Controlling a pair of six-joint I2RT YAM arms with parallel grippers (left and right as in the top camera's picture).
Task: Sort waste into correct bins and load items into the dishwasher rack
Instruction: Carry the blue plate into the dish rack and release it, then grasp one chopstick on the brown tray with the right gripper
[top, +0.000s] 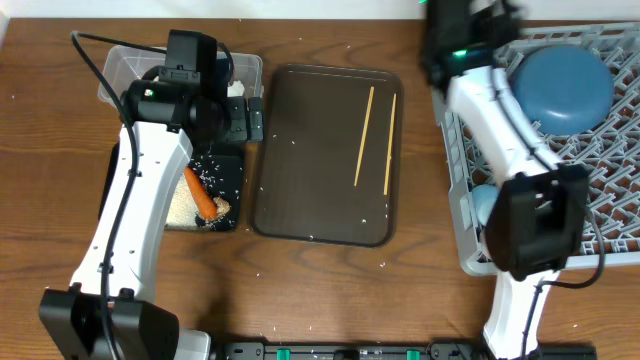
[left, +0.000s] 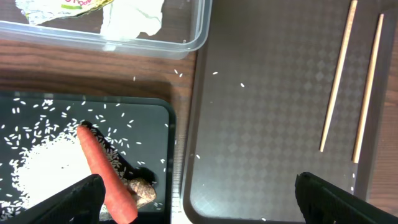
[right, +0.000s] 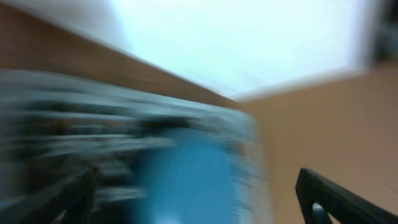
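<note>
Hangs with left jaws released by the black tray (left: 152, 143) holding carrot (left: 106, 177), rice (left: 43, 168) and brown lump (left: 144, 190), right jaws spread wide beside the dark-blue bowl (top: 562, 85) sitting in the grey rack (top: 610, 200), chopsticks (top: 364, 135) lying on the brown serving tray (top: 310, 170).

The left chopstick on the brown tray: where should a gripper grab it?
Near the middle of the left chopstick, from straight above, jaws across its thin width. It lies flat on the tray, with a gap to the other chopstick for one finger.

Brown wood-grain table (top: 30, 150); blurred beige wall (right: 323, 137).
</note>
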